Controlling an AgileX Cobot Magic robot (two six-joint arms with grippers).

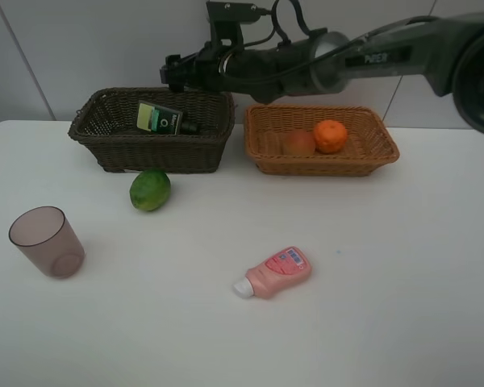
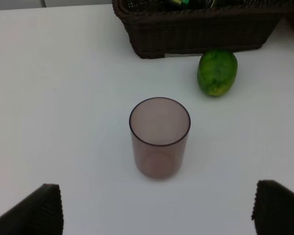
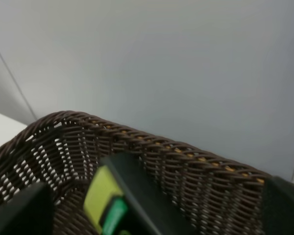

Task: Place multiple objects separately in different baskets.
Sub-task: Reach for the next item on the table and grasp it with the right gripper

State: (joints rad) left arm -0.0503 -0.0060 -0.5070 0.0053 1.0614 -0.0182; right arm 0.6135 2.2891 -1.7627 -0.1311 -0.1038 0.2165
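The right pincer [image 1: 176, 79] hangs over the dark brown basket [image 1: 105, 149] with its jaws wide and nothing in them. The black pump bottle [image 1: 160, 118] lies just below it on the basket floor. In the wrist view the bottle sits between the fingers but clear of both. The left pincer [image 2: 158, 210] is also spread wide and empty. The translucent cup [image 2: 159, 137] stands upright straight ahead of it, and the lime [image 2: 217, 72] lies beyond the cup, just beside the basket's front wall.

Back along the right arm from its pincer, the orange [image 1: 331, 135] and the peach [image 1: 300, 143] rest in the light tan basket [image 1: 379, 153]. The pink white-capped bottle [image 1: 276, 272] lies on its side on the surface [image 1: 403, 282], well apart from both pincers.

**Risks**
- If the right pincer lifts too little, a finger could catch the woven rim or drag the bottle's pump head.
- That arm also spans the tan basket, so a low sweep back could knock the fruit or shove the basket.
- The cup looks light, and an off-centre close by the left pincer may tip it or push it into the lime, which would roll.

**Room**
- The wall stands close behind the right pincer, so it has little room there.
- There is free space above it and towards the near side.
- Bare surface surrounds the cup on all sides but the lime's.
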